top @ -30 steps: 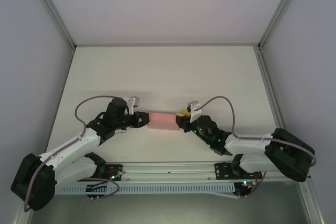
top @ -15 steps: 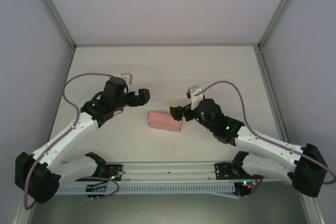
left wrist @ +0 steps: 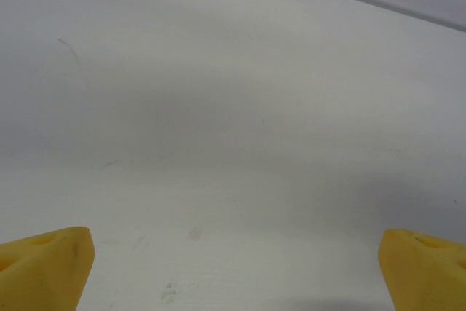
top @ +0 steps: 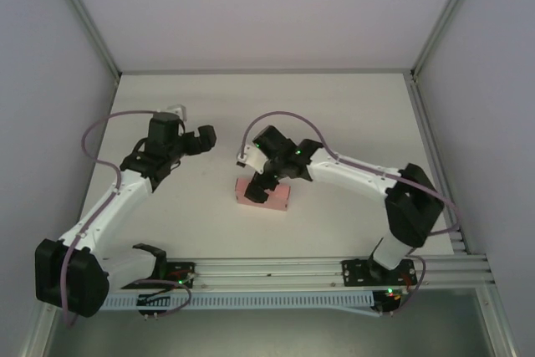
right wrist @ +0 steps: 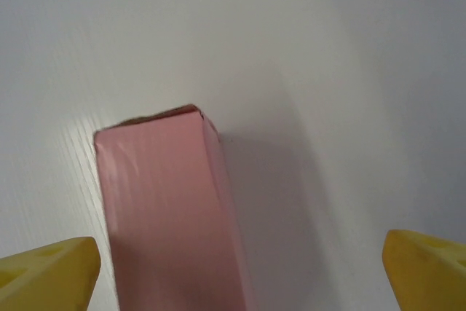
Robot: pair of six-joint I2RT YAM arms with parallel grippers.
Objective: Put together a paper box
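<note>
- Table (top: 334,114): flat, matt white, faintly ribbed.
- Paper box (top: 281,197): smooth pink card, rectangular block, lying flat at frame centre; its left part is covered by the right gripper.
- Right gripper (top: 255,190): yellow pads spread wide over the box, gripping nothing.
- Left gripper (top: 205,138): spread, empty, upper left of the box, well apart.

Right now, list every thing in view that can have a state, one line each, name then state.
paper box: folded up into a rectangular box, lying on the table, gripped by neither arm.
left gripper: jaws wide open, empty, over bare table away from the box.
right gripper: jaws wide open, empty, above the box.
</note>
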